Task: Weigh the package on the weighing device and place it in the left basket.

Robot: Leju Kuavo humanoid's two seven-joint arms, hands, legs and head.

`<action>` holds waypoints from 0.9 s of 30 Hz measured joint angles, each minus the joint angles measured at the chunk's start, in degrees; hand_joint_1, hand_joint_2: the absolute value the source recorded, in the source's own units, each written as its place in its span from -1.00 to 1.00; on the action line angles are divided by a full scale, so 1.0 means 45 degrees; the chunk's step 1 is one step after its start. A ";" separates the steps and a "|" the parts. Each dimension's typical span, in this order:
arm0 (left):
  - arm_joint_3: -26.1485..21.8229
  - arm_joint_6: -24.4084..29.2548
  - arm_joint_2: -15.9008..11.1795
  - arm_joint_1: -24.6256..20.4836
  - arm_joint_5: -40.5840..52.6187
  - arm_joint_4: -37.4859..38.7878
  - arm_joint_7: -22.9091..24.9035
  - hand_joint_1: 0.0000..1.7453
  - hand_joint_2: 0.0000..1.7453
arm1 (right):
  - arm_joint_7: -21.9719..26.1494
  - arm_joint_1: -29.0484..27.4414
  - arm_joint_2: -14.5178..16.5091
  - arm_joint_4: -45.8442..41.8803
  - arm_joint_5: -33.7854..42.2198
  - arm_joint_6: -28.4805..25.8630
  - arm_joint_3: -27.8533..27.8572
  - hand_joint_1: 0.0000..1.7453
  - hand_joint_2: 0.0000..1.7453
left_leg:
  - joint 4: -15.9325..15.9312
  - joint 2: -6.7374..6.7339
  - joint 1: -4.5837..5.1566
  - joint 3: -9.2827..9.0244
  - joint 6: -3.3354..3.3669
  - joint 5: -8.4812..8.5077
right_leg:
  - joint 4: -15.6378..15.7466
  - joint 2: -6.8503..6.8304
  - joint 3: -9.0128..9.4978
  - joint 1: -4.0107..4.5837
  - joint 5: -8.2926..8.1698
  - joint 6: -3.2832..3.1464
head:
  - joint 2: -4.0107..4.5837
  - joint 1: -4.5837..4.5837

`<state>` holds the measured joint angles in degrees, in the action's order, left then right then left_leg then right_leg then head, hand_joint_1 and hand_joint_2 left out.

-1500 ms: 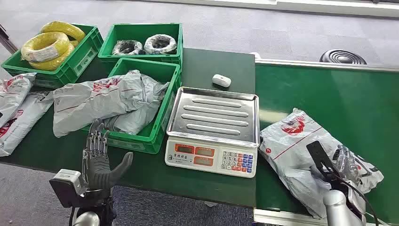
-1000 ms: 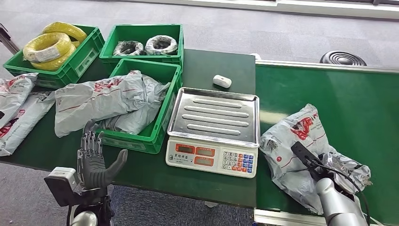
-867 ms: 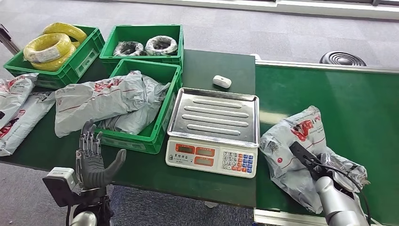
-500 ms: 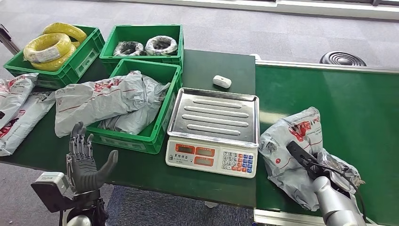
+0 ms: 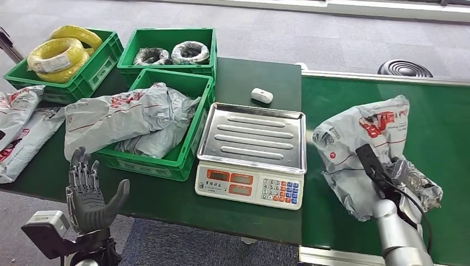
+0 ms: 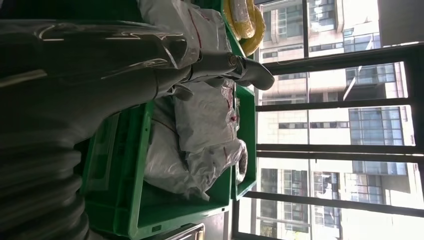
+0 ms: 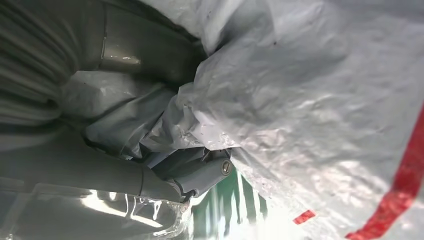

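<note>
Head view: a grey package (image 5: 360, 144) is gripped by the right robot hand (image 5: 407, 180), right of the scale (image 5: 252, 138); the left robot hand (image 5: 88, 194) is held spread, empty.

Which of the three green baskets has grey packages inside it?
The front basket, beside the scale. The two baskets behind hold cable coils: yellow and black.

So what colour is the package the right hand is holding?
Grey package with red print, held by the right hand; clearest in head view.
</note>
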<state>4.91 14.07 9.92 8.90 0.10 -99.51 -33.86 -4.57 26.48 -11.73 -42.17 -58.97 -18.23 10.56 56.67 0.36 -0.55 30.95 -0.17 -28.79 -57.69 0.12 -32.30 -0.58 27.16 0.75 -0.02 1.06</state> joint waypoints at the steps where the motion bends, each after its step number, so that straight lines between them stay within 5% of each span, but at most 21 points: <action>1: -0.0015 0.0024 0.0024 0.0047 0.0015 -0.0050 -0.0029 -1.00 1.00 | -0.0342 -0.0233 0.0043 -0.0764 -0.0519 -0.0589 0.0055 0.95 1.00 | 0.0000 0.0017 0.0000 0.0009 0.0000 0.0000 | 0.0000 -0.0012 -0.0002 0.0000 0.0003 0.0002 | 0.0000 0.0000; 4: -0.0052 0.0083 0.0142 0.0166 0.0148 -0.0136 -0.0104 -1.00 1.00 | -0.0702 -0.1035 0.0403 -0.3309 -0.1952 -0.2830 0.0226 1.00 1.00 | -0.0002 0.0037 -0.0004 0.0036 -0.0003 -0.0003 | -0.0002 -0.0023 -0.0018 0.0006 0.0011 0.0005 | 0.0000 0.0000; 7: -0.0039 0.0090 0.0277 0.0161 0.0256 -0.0103 -0.0221 -1.00 1.00 | 0.1037 -0.1545 0.1272 -0.5534 -0.1654 -0.4357 0.0378 1.00 1.00 | -0.0005 0.0004 -0.0009 0.0044 -0.0006 -0.0006 | -0.0004 -0.0006 -0.0041 0.0013 0.0014 0.0000 | 0.0000 0.0000; 10: 0.0015 0.0092 0.0374 0.0026 0.0272 0.0024 -0.0303 -1.00 1.00 | 0.2811 -0.1647 0.2262 -0.7049 -0.1310 -0.4744 0.0545 1.00 1.00 | -0.0006 0.0002 -0.0011 0.0040 -0.0007 -0.0001 | -0.0004 -0.0006 -0.0049 0.0014 0.0015 -0.0002 | 0.0000 0.0004; 17: 0.0033 0.0112 0.0431 -0.0047 0.0267 0.0204 -0.0368 -1.00 1.00 | 0.3155 -0.1646 0.3219 -0.8552 -0.1044 -0.4608 0.0776 1.00 1.00 | -0.0005 0.0000 -0.0002 0.0042 -0.0003 0.0008 | -0.0005 -0.0013 -0.0036 0.0004 0.0010 0.0002 | 0.0000 -0.0002; 20: 0.0042 0.0096 0.0367 -0.0360 -0.0040 0.0357 -0.0557 -1.00 1.00 | 0.3592 -0.1021 0.3428 -0.8195 0.1212 -0.2344 0.0286 1.00 1.00 | -0.0010 -0.0018 -0.0001 0.0134 -0.0003 0.0008 | -0.0013 0.0003 -0.0042 0.0003 -0.0006 -0.0014 | 0.0000 -0.0006; 24: 0.0167 -0.0141 0.0204 -0.1822 -0.0575 0.1179 -0.0500 -1.00 1.00 | 0.3471 0.2159 0.4004 -0.4587 0.4510 0.4547 -0.1812 1.00 1.00 | -0.0011 -0.0206 -0.0010 0.0131 -0.0033 0.0060 | -0.0024 0.0184 -0.0140 0.0014 -0.0103 -0.0066 | 0.0000 0.0004; 27: 0.0417 -0.0122 0.0200 -0.2453 -0.0623 0.1607 -0.0344 -1.00 1.00 | 0.3623 0.3726 0.4673 -0.1712 0.5031 0.6074 -0.3210 1.00 1.00 | -0.0010 -0.0093 -0.0034 0.0107 -0.0047 0.0145 | -0.0032 0.0092 -0.0164 0.0038 -0.0127 -0.0064 | 0.0000 0.0000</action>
<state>6.78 13.52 10.82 -2.14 -2.70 -92.28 -35.40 11.73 43.25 9.30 -49.87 -36.33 9.11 -3.88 56.63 -0.05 -0.70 31.43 -0.38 -28.14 -57.84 0.53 -33.03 -0.41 26.59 0.46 -0.02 1.06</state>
